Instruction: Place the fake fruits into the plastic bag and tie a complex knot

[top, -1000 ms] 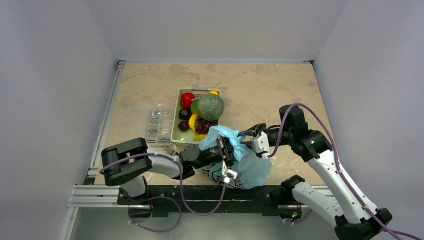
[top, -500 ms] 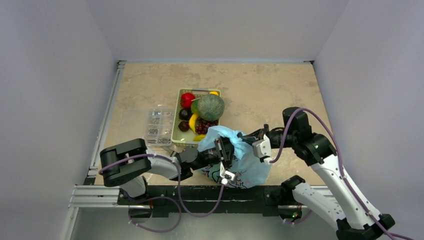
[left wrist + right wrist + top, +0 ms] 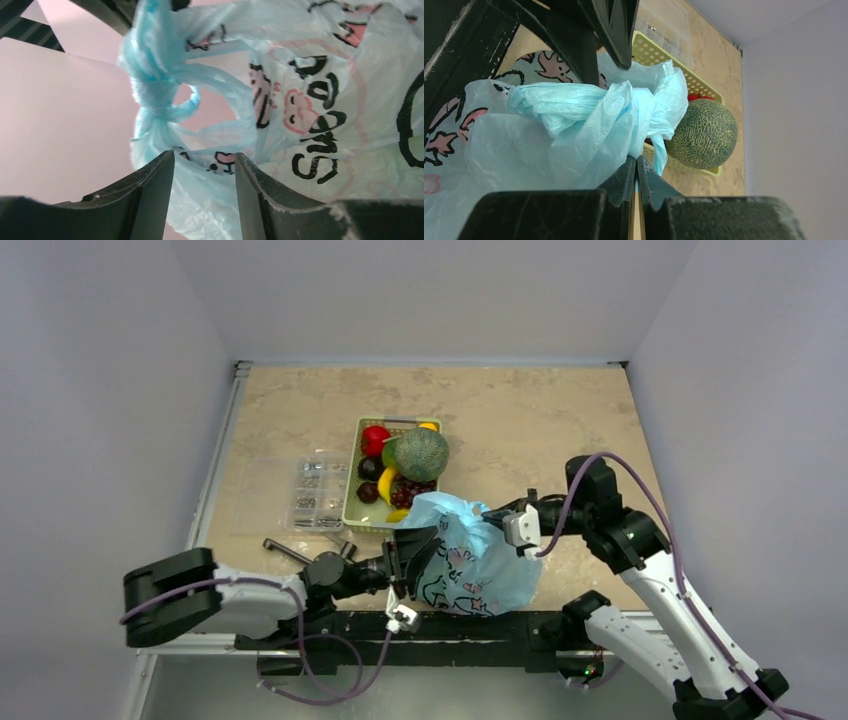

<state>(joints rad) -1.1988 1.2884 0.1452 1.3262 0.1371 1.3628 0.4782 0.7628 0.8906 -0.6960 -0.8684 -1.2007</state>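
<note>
We are pulling left fingers back off bag, now spread wide; right fingers pinching shut beside knot. Fruits sitting in basket, unbagged.

Knotted bag (fruits in basket)

the beige, marbled table carries a green mesh basket near its middle, with a clear compartment box just beside the basket's left wall. the light-blue plastic bag sits at the near edge, by the basket's near right corner. a small dark bar lies near the box.
</note>
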